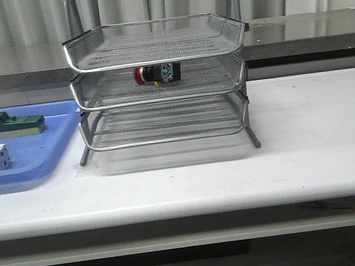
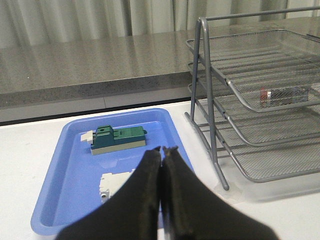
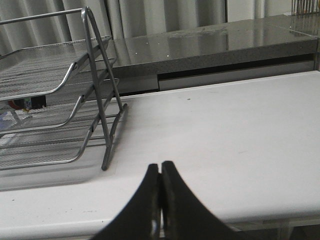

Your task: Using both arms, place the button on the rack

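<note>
On white table (image 1: 316, 132) | button (image 1: 156, 74) in rack (image 1: 158, 84) tier 2 | both end effectors closed, empty | grey curtains behind

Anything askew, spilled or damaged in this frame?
Nothing stands out. The button lies on its side in the middle tier of the rack, which stands level. Two parts sit in the blue tray. No spill or damage shows.

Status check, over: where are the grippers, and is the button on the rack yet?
Left gripper shut, empty, over the blue tray. Right gripper shut, empty, over bare table. Button lying on rack middle tier. Nothing in the way.
</note>
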`<state>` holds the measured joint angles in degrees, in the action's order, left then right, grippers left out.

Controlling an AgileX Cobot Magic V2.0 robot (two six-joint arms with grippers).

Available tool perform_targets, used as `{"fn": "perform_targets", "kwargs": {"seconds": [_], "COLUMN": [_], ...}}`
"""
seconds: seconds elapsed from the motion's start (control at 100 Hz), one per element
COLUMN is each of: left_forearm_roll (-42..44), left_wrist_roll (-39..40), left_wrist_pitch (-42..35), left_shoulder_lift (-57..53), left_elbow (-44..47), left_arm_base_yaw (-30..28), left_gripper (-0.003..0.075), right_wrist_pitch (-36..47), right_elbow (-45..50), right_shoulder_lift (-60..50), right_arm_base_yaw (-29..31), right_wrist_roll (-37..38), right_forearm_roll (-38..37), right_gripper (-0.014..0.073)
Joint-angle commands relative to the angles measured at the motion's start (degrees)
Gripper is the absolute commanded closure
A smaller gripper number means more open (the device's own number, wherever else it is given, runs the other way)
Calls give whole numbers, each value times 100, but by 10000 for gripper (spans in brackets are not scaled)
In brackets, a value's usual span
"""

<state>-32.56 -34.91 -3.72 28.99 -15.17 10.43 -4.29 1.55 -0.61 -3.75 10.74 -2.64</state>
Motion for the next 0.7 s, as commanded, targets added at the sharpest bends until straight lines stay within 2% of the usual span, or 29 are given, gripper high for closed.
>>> {"fn": "perform_targets", "kwargs": {"seconds": [0.0,0.1,0.15,0.2,0.3,0.34,0.5,0.69], "left_forearm_roll": [-31,75,425,1008,2516,2746,2886,3926], "left_wrist_roll": [10,20,151,571,1945,2237,2659,3964], "left_wrist_pitch": [-358,-358,-358,-358,-358,-358,-321,-319], "left_shoulder_lift": [65,65,37,-33,-261,-349,-804,-1444], "left_elbow": [-161,-161,-161,-161,-149,-125,201,751], "left_arm_base_yaw": [-18,-18,-18,-18,-26,-30,-327,-752], "left_gripper": [741,741,741,741,741,741,741,741], "right_wrist_pitch": [501,501,501,501,501,501,501,501], "right_elbow": [-95,-95,-95,-95,-95,-95,-95,-95], "right_shoulder_lift": [-97,-97,-97,-97,-97,-97,-97,-97], "right_arm_base_yaw": [50,50,50,50,50,50,50,50], "right_wrist_roll": [-12,-12,-12,-12,-12,-12,-12,-12], "right_forearm_roll": [-80,-80,-80,-80,-80,-80,-80,-80], "right_gripper": [650,650,650,650,650,650,650,650]}}
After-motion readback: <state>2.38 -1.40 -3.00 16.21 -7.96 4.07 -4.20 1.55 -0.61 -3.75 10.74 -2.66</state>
